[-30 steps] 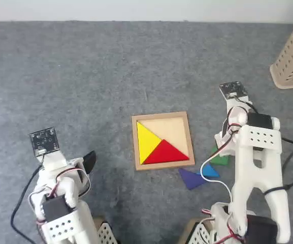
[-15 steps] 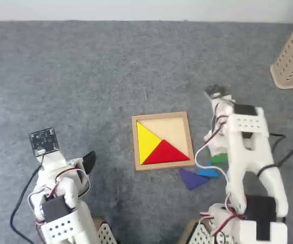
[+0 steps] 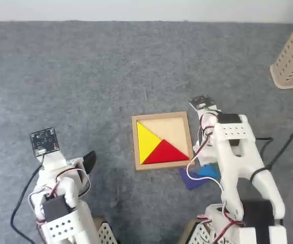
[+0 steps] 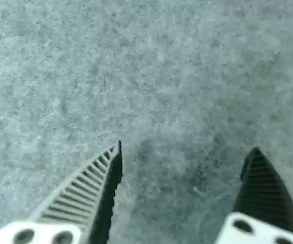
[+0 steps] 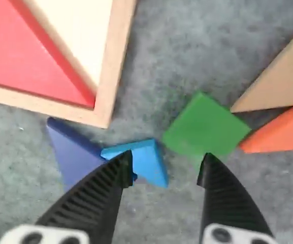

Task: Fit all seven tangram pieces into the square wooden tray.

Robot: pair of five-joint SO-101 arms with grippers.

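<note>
The square wooden tray [image 3: 161, 116] lies mid-table with a yellow triangle [image 3: 146, 142] and a red triangle [image 3: 167, 151] in it; its far right part is bare wood. My right arm [image 3: 230, 137] hangs just right of the tray. Its gripper [image 5: 166, 157] stands open above the loose pieces, straddling a blue triangle [image 5: 142, 158] and the edge of a green square [image 5: 204, 127]. A purple piece [image 5: 72, 157] lies partly under the blue one. A tan triangle [image 5: 275, 81] and an orange piece [image 5: 283, 133] lie beyond the green. My left gripper [image 4: 187, 150] is open over bare carpet at the front left.
A beige perforated basket [image 3: 291, 56] stands at the back right edge. Grey carpet [image 3: 85, 76] covers the table, with wide free room behind and left of the tray. The tray's corner [image 5: 117, 61] sits close to the purple piece.
My right arm has swung left toward the tray and now covers the green piece in the high view. The left arm has stayed still.
</note>
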